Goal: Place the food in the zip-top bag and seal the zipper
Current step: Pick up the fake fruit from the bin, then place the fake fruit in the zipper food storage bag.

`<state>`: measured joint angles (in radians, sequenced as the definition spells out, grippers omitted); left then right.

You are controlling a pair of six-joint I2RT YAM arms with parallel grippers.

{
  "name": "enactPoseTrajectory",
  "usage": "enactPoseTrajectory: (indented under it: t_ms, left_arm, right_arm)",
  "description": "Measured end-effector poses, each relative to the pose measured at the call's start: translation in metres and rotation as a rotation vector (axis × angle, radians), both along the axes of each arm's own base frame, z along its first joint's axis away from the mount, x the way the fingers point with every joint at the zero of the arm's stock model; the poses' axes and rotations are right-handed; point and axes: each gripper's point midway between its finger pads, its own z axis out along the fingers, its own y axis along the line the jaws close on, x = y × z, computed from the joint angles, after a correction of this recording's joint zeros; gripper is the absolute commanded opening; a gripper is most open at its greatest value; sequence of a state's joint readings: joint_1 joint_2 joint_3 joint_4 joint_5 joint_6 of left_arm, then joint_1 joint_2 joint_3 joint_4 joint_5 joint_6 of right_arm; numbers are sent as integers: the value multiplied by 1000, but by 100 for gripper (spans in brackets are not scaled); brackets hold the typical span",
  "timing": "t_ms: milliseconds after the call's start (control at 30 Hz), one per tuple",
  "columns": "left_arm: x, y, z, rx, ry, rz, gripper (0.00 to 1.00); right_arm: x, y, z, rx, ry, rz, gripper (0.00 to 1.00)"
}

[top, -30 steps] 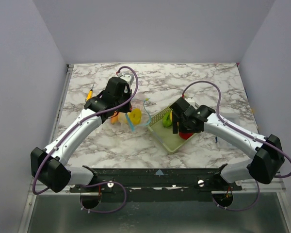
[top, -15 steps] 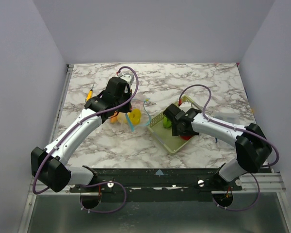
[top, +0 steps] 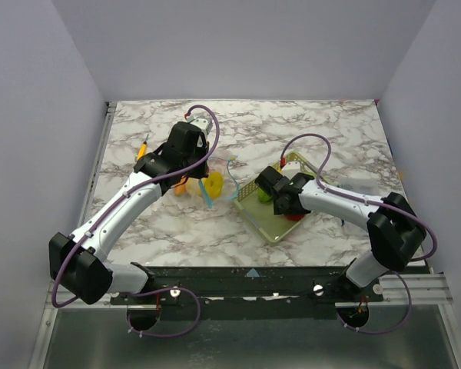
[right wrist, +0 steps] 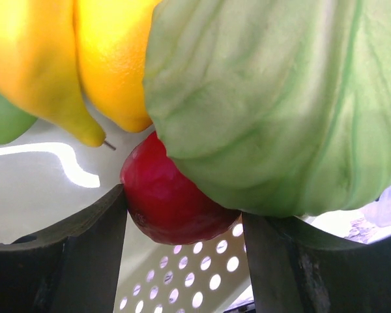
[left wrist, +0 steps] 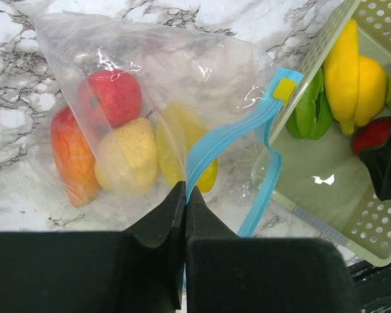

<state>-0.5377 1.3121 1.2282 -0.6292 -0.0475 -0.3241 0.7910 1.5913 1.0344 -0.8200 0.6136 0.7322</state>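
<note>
Nearest the arm bases, the mesh basket (top: 270,227) sits at about 4 o'clock from the zip-top bag (left wrist: 150,72). The right claw (right wrist: 182,212) is down inside it, spread to either side of a red piece of food (right wrist: 166,195). Both fingers touch the piece, closed on it. That grip reads as the start of a pick. A pale green veined piece (right wrist: 280,104) crowds in from 1 o'clock and two yellow pieces (right wrist: 111,59) from 11 o'clock, so a lift here may drag the neighbours.

Farther out on the desk (top: 330,131), the left claw (left wrist: 185,195) is pressed together on the zipper (left wrist: 225,134), pinching the light-blue strip. Held so, one lip is lifted clear of the other and the mouth gapes toward the basket, at 2 o'clock in the left wrist view. This is probably to give the other arm an open drop. The bag is clear and crinkled and lies on the marble. The bagged food (left wrist: 117,98) shows through it as red, orange and yellow. A yellow tab (left wrist: 285,88) sits at the far end of the strip, so sealing is not yet done.
</note>
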Motion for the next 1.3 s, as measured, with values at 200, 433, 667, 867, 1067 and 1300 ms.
enactPoseTrajectory:
  t_ms: [200, 433, 667, 867, 1067, 1300]
  left_arm:
    - [0, 0, 0, 0, 0, 0, 0]
    - [0, 0, 0, 0, 0, -1, 0]
    - [0, 0, 0, 0, 0, 0, 0]
    - [0, 0, 0, 0, 0, 0, 0]
    - [0, 0, 1, 0, -2, 1, 0]
    - [-1, 2, 7, -9, -19, 3, 0]
  right_arm:
    - [-6, 20, 18, 141, -8, 40, 25]
    - [-4, 57, 59, 412, -100, 122, 19]
    - [3, 104, 79, 628, -124, 214, 18]
    - [11, 150, 114, 850, -177, 319, 19]
    - [20, 180, 148, 1019, -252, 370, 24]
    - [36, 211, 162, 1122, -290, 418, 26]
